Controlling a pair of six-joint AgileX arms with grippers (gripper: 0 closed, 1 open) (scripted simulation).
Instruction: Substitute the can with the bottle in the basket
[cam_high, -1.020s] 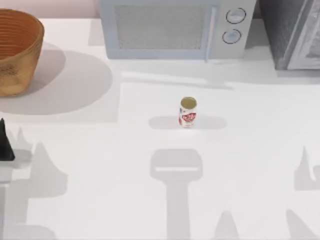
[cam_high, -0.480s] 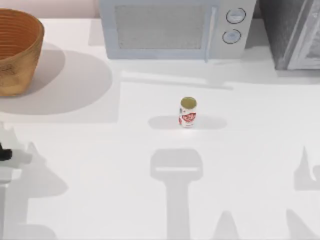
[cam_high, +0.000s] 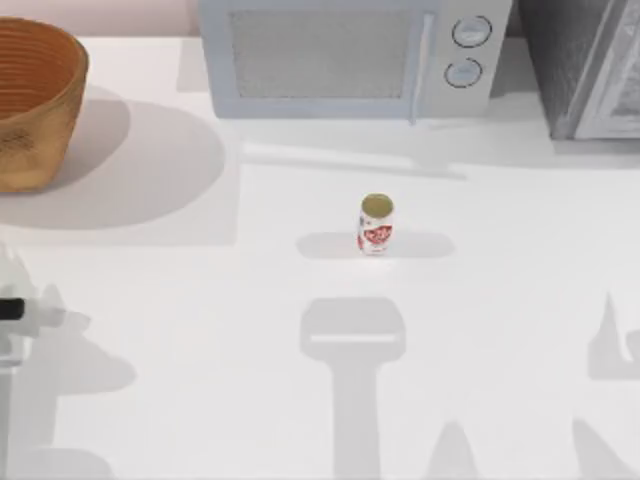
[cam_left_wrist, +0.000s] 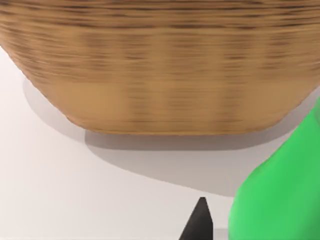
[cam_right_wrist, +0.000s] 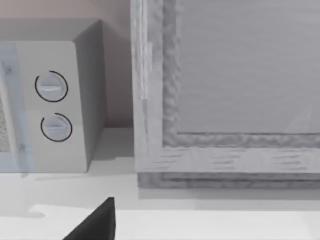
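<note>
The can (cam_high: 376, 225) stands upright near the middle of the white desk (cam_high: 200, 300), in front of the microwave (cam_high: 345, 58). The basket (cam_high: 35, 100) sits at the far left corner. The left tool (cam_high: 10, 310) is at the desk's left edge, facing the basket with a green object (cam_left_wrist: 280, 195) beside one fingertip (cam_left_wrist: 200, 220); whether it grips cannot be told. The right tool (cam_right_wrist: 97, 222) faces the large grey box, grip unclear.

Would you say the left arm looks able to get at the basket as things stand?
Probably yes. The left wrist view shows the basket close ahead across bare table, nothing standing between. A green object sits beside the left gripper's fingertip. From above, the basket stands at the table's far left.
</note>
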